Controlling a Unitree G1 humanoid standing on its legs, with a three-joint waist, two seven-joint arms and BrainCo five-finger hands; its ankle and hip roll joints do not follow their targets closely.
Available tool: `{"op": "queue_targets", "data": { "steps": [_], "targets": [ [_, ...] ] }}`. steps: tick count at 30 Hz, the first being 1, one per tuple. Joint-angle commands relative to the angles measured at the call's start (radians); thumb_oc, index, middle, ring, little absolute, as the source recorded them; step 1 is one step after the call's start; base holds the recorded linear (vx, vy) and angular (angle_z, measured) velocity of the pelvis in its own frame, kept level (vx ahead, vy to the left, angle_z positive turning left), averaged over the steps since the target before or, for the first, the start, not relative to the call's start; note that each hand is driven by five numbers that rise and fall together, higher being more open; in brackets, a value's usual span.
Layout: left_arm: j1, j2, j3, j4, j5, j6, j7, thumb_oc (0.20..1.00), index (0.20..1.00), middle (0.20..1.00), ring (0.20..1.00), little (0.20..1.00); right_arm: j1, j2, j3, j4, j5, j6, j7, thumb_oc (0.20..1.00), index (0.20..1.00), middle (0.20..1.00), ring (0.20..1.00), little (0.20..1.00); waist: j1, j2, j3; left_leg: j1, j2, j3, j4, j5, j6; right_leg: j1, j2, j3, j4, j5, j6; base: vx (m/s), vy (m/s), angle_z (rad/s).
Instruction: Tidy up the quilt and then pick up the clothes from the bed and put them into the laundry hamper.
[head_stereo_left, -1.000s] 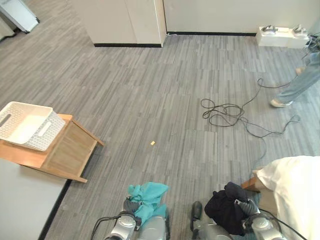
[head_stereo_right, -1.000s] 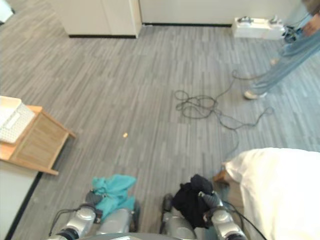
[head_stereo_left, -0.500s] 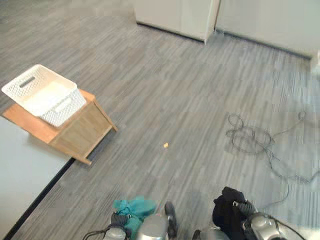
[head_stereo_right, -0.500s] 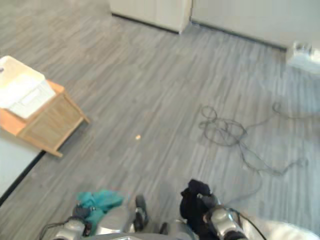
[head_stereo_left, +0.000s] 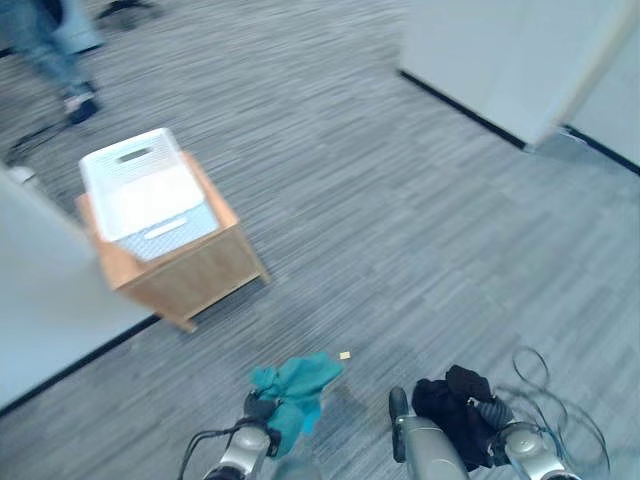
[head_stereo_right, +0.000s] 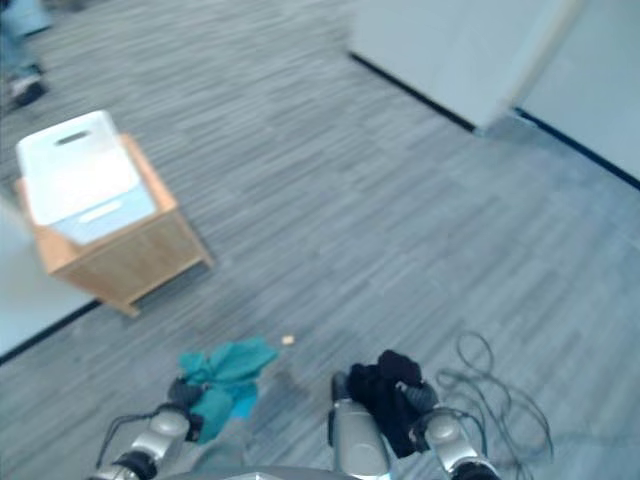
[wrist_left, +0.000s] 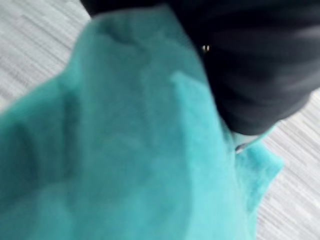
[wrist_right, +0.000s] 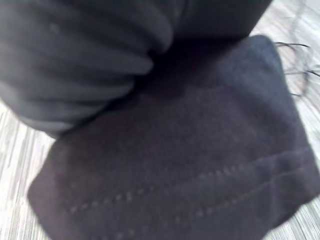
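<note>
We see the left robot hand (head_stereo_left: 262, 408) low in the head views, near the bottom edge, with a teal cloth (head_stereo_left: 294, 384) bunched over it. The cloth hangs forward and down past the robot hand, above the grey floor (head_stereo_left: 400, 230). In the left wrist view the teal cloth (wrist_left: 125, 150) drapes across nearly everything, with the dark ribbed cover beside it; the fingers are buried under the fabric, so we cannot tell how they are set.

The right robot hand (head_stereo_left: 494, 410) shows at the lower right, wrapped in a black garment (head_stereo_left: 452, 410). The garment is bundled on top of and around the robot hand. In the right wrist view the black garment (wrist_right: 190, 165) lies folded against the dark cover, a stitched hem running across it; here too the fingers are hidden, and we cannot tell whether they are curled or straight.

The white hamper (head_stereo_left: 148, 192) sits well apart from both cloths, up and to the left, on top of a low wooden stand (head_stereo_left: 195, 272). It has slotted handles and perforated sides. The stand rests on the floor just beside a pale panel (head_stereo_left: 40, 300) at the left edge.

A small yellow scrap (head_stereo_left: 344, 355) lies on the floor near the teal cloth. A person's legs (head_stereo_left: 50, 50) in blue trousers show at the upper left. A pale cabinet (head_stereo_left: 500, 60) stands at the upper right.
</note>
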Motion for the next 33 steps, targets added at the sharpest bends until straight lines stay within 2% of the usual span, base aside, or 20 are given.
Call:
{"op": "queue_targets", "data": {
  "steps": [1,3,4,5,6,8,12,13,14,15,18,20,21,22,23,25,27,28,29,33],
  "targets": [
    [-0.013,0.056,-0.02,-0.064,-0.042,-0.015,0.013,0.2,0.2,0.2,0.2,0.2,-0.033,-0.049,0.018,-0.094,0.031,-0.022,-0.021,0.2,0.2,0.2,0.2,0.2,0.006,-0.043,0.059,-0.028,-0.08,0.182,-0.066,-0.068,0.031,0.183,-0.038,-0.019,-0.182,-0.069,0.101,0.39,-0.121,0.54],
    [0.005,0.045,-0.022,-0.053,-0.026,-0.013,0.007,0.2,0.2,0.2,0.2,0.2,-0.021,-0.052,0.005,-0.097,0.027,-0.023,-0.012,0.2,0.2,0.2,0.2,0.2,0.035,-0.034,0.033,-0.1,-0.078,0.317,-0.286,-0.095,0.03,0.316,-0.051,-0.076,-0.243,-0.122,0.12,0.63,-0.095,0.69],
    [0.006,0.045,-0.022,-0.054,-0.026,-0.013,0.007,0.2,0.2,0.2,0.2,0.2,-0.02,-0.052,0.004,-0.098,0.027,-0.022,-0.012,0.2,0.2,0.2,0.2,0.2,0.035,-0.035,0.034,-0.097,-0.08,0.317,-0.289,-0.094,0.031,0.318,-0.053,-0.077,-0.244,-0.123,0.121,0.9,-0.04,0.83],
    [0.028,0.037,-0.019,-0.045,-0.006,-0.006,-0.003,0.2,0.2,0.2,0.2,0.2,0.005,-0.055,-0.008,-0.097,0.018,-0.027,-0.014,0.2,0.2,0.2,0.2,0.2,0.03,-0.026,0.009,-0.093,-0.048,0.424,-0.529,-0.085,0.003,0.397,-0.055,-0.131,-0.275,-0.176,0.147,0.51,0.011,0.67],
    [0.03,0.036,-0.019,-0.045,-0.006,-0.006,-0.003,0.2,0.2,0.2,0.2,0.2,0.007,-0.055,-0.008,-0.097,0.018,-0.027,-0.014,0.2,0.2,0.2,0.2,0.2,0.028,-0.029,0.011,-0.084,-0.056,0.424,-0.54,-0.081,0.005,0.402,-0.06,-0.134,-0.276,-0.177,0.149,0.76,0.023,0.68],
    [0.051,0.034,-0.006,-0.042,0.012,0.007,-0.004,0.2,0.2,0.2,0.2,0.2,0.005,-0.058,-0.01,-0.085,-0.001,-0.023,-0.025,0.2,0.2,0.2,0.2,0.2,0.039,-0.018,-0.011,-0.087,-0.042,0.498,-0.755,0.003,-0.018,0.476,-0.046,-0.182,-0.292,-0.21,0.164,0.59,0.016,0.59],
    [0.064,0.037,0.002,-0.008,0.034,0.018,-0.011,0.2,0.2,0.2,0.2,0.2,0.003,-0.018,0.008,-0.054,-0.023,-0.03,-0.018,0.2,0.2,0.2,0.2,0.2,0.052,-0.042,-0.049,-0.013,-0.119,0.473,-0.819,-0.006,0.046,0.445,-0.079,-0.197,0.009,-0.149,0.235,0.75,0.136,0.53],
    [0.057,0.04,-0.007,-0.018,0.04,0.019,-0.01,0.2,0.2,0.2,0.2,0.2,0.01,0.01,0.0,-0.05,-0.012,-0.03,-0.014,0.2,0.2,0.2,0.2,0.2,0.028,-0.037,-0.025,0.068,-0.154,0.451,-0.826,-0.049,0.088,0.332,-0.106,-0.158,0.313,-0.012,0.269,0.39,0.117,0.51],
    [0.057,0.04,-0.007,-0.018,0.039,0.02,-0.01,0.2,0.2,0.2,0.2,0.2,0.01,0.01,0.0,-0.051,-0.012,-0.03,-0.014,0.2,0.2,0.2,0.2,0.2,0.03,-0.04,-0.025,0.067,-0.157,0.453,-0.827,-0.05,0.09,0.326,-0.11,-0.155,0.323,-0.017,0.269,0.66,0.084,0.4],
    [0.042,0.051,-0.004,-0.019,0.03,0.018,-0.002,0.2,0.2,0.2,0.2,0.2,-0.008,0.027,0.007,-0.055,-0.001,-0.032,-0.014,0.2,0.2,0.2,0.2,0.2,0.01,0.003,0.0,0.151,-0.124,0.433,-0.885,-0.037,0.097,0.179,-0.087,-0.128,0.483,0.017,0.242,0.42,-0.036,0.48],
    [0.028,0.065,-0.012,-0.029,0.027,0.014,0.005,0.2,0.2,0.2,0.2,0.2,-0.004,0.035,0.008,-0.072,0.014,-0.035,-0.012,0.2,0.2,0.2,0.2,0.2,-0.02,0.02,0.016,0.225,-0.123,0.363,-0.925,-0.042,0.081,0.083,-0.075,-0.126,0.376,-0.054,0.205,0.44,-0.089,0.86],
    [0.022,0.068,-0.012,-0.031,0.024,0.011,0.007,0.2,0.2,0.2,0.2,0.2,-0.002,0.035,0.008,-0.077,0.02,-0.037,-0.014,0.2,0.2,0.2,0.2,0.2,-0.028,0.022,0.018,0.23,-0.119,0.344,-0.918,-0.048,0.071,0.078,-0.063,-0.12,0.281,-0.066,0.198,0.56,-0.225,0.84],
    [0.013,0.074,-0.017,-0.03,0.026,0.004,0.009,0.2,0.2,0.2,0.2,0.2,0.005,0.033,0.002,-0.07,0.034,-0.039,-0.019,0.2,0.2,0.2,0.2,0.2,-0.045,0.013,0.014,0.272,-0.127,0.291,-0.931,-0.081,0.042,0.075,-0.064,-0.081,-0.013,-0.081,0.198,0.57,-0.269,1.1],
    [0.013,0.074,-0.016,-0.03,0.026,0.004,0.009,0.2,0.2,0.2,0.2,0.2,0.005,0.033,0.002,-0.07,0.034,-0.039,-0.019,0.2,0.2,0.2,0.2,0.2,-0.046,0.015,0.014,0.272,-0.126,0.289,-0.931,-0.08,0.042,0.08,-0.062,-0.084,-0.022,-0.076,0.198,0.82,-0.414,1.15],
    [0.003,0.078,-0.013,-0.017,0.033,0.0,0.011,0.2,0.2,0.2,0.2,0.2,0.014,0.032,-0.002,-0.061,0.035,-0.032,-0.018,0.2,0.2,0.2,0.2,0.2,-0.066,0.006,0.006,0.318,-0.116,0.249,-0.93,-0.122,0.015,0.057,-0.076,0.005,-0.2,-0.035,0.222,0.41,-0.217,0.79],
    [0.02,0.081,0.003,-0.004,0.044,-0.005,0.02,0.2,0.2,0.2,0.2,0.2,0.015,0.015,0.013,-0.042,0.011,-0.027,-0.004,0.2,0.2,0.2,0.2,0.2,-0.075,-0.005,0.012,0.346,-0.099,0.21,-0.815,-0.186,0.006,0.041,-0.08,0.041,-0.181,-0.011,0.244,0.68,-0.359,1.08],
    [0.02,0.078,0.007,-0.009,0.026,-0.011,0.021,0.2,0.2,0.2,0.2,0.2,0.004,0.008,0.018,-0.046,0.014,-0.03,0.0,0.2,0.2,0.2,0.2,0.2,-0.074,-0.004,0.015,0.307,-0.083,0.196,-0.684,-0.173,-0.003,0.046,-0.075,0.03,-0.152,-0.019,0.231,0.45,-0.358,0.71],
    [0.014,0.072,0.003,-0.019,0.002,-0.003,0.025,0.2,0.2,0.2,0.2,0.2,0.006,-0.006,0.019,-0.051,0.018,-0.034,-0.007,0.2,0.2,0.2,0.2,0.2,-0.06,-0.017,0.034,0.172,-0.044,0.164,-0.373,-0.095,-0.007,0.106,-0.059,0.02,-0.144,-0.036,0.165,0.34,-0.451,0.68],
    [0.02,0.071,0.011,-0.029,-0.012,-0.007,0.03,0.2,0.2,0.2,0.2,0.2,0.005,-0.018,0.01,-0.06,0.024,-0.036,-0.01,0.2,0.2,0.2,0.2,0.2,-0.048,-0.023,0.048,0.119,-0.009,0.194,-0.261,-0.05,-0.011,0.152,-0.06,-0.026,-0.157,-0.054,0.134,0.44,-0.531,1.21],
    [0.032,0.061,0.017,-0.038,-0.022,-0.006,0.023,0.2,0.2,0.2,0.2,0.2,-0.021,-0.049,0.011,-0.069,0.02,-0.031,-0.012,0.2,0.2,0.2,0.2,0.2,-0.021,-0.039,0.051,-0.006,0.004,0.347,-0.335,-0.053,-0.01,0.289,-0.064,-0.111,-0.247,-0.079,0.118,0.34,-0.169,0.82]
  ]
}}
